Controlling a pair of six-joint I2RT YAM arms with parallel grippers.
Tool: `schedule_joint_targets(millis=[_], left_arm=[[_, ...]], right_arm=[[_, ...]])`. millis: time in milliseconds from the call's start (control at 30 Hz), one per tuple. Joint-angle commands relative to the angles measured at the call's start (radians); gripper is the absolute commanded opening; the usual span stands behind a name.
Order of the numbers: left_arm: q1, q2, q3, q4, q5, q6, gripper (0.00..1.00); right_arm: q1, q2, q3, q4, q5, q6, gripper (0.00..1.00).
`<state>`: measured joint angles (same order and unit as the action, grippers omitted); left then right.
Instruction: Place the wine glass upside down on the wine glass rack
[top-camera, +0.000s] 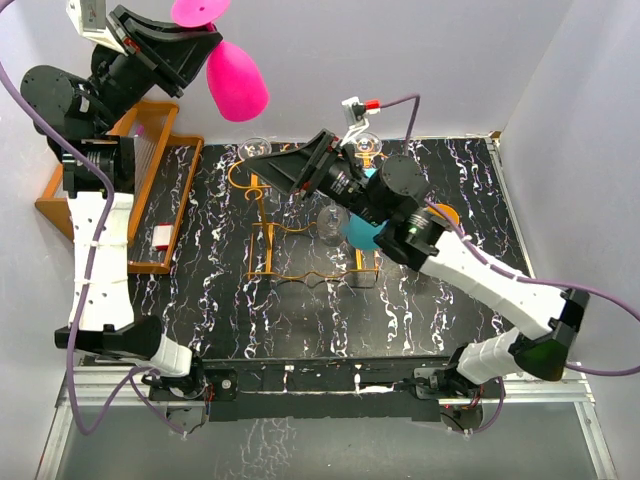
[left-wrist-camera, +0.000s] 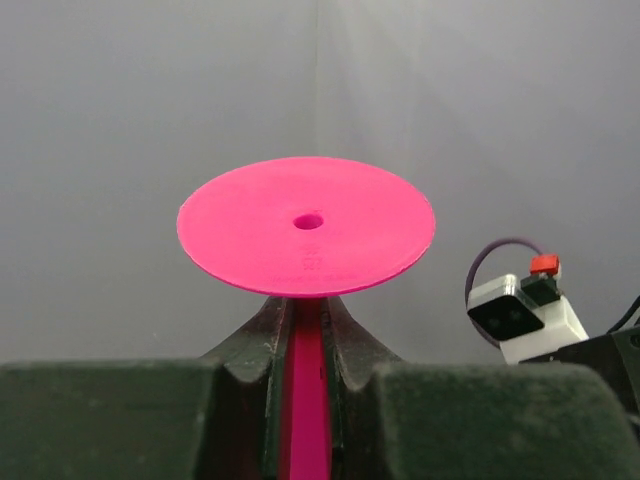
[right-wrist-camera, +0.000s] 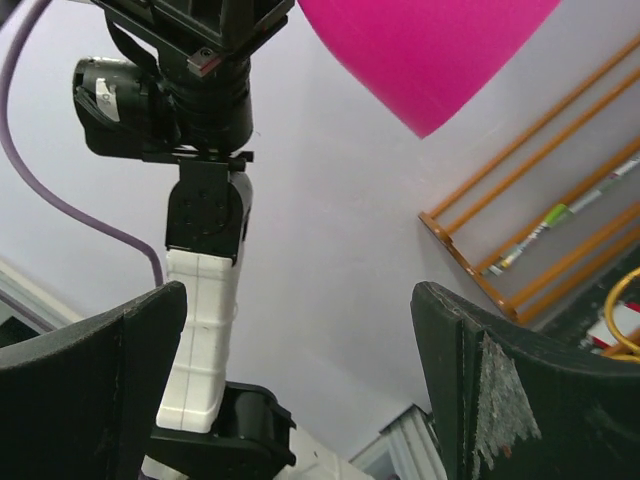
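Note:
The pink wine glass (top-camera: 238, 80) is held high at the back left, tilted, with its round foot (left-wrist-camera: 306, 225) away from the table and its bowl (right-wrist-camera: 430, 50) hanging lower. My left gripper (top-camera: 200, 42) is shut on its stem (left-wrist-camera: 305, 400). The orange-gold wire wine glass rack (top-camera: 268, 232) stands mid-table, well below and to the right of the glass. My right gripper (top-camera: 268, 165) is open and empty, raised over the rack's back left and pointing toward the pink bowl; its jaws (right-wrist-camera: 298, 295) stand wide apart.
A brown wooden rack (top-camera: 150, 180) sits at the left edge and shows in the right wrist view (right-wrist-camera: 540, 200). Clear glasses (top-camera: 256, 148) (top-camera: 368, 145) stand behind the wire rack, another (top-camera: 335, 220) within it. A teal glass (top-camera: 358, 235) and an orange object (top-camera: 446, 214) lie under my right arm.

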<state>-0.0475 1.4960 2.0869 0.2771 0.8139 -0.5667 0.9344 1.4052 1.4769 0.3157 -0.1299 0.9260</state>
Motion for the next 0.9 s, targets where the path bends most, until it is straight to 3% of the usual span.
schedule_joint_targets(millis=[0, 233, 367, 667, 867], left_arm=[[0.008, -0.096, 0.057, -0.188, 0.055, 0.074, 0.0], [0.008, -0.24, -0.029, -0.577, 0.106, 0.233, 0.0], [0.008, -0.312, -0.106, -0.681, 0.189, 0.174, 0.0], [0.008, -0.458, -0.536, -0.625, 0.238, 0.133, 0.0], [0.006, -0.469, -0.693, -0.587, 0.211, 0.188, 0.0]], right_arm=[[0.003, -0.111, 0.11, -0.263, 0.056, -0.168, 0.98], [0.003, -0.236, 0.108, -0.329, 0.252, -0.314, 0.98], [0.003, -0.264, 0.124, -0.362, 0.324, -0.363, 0.98], [0.003, -0.27, 0.068, -0.394, 0.363, -0.363, 0.98], [0.003, -0.35, -0.025, -0.386, 0.41, -0.376, 0.98]])
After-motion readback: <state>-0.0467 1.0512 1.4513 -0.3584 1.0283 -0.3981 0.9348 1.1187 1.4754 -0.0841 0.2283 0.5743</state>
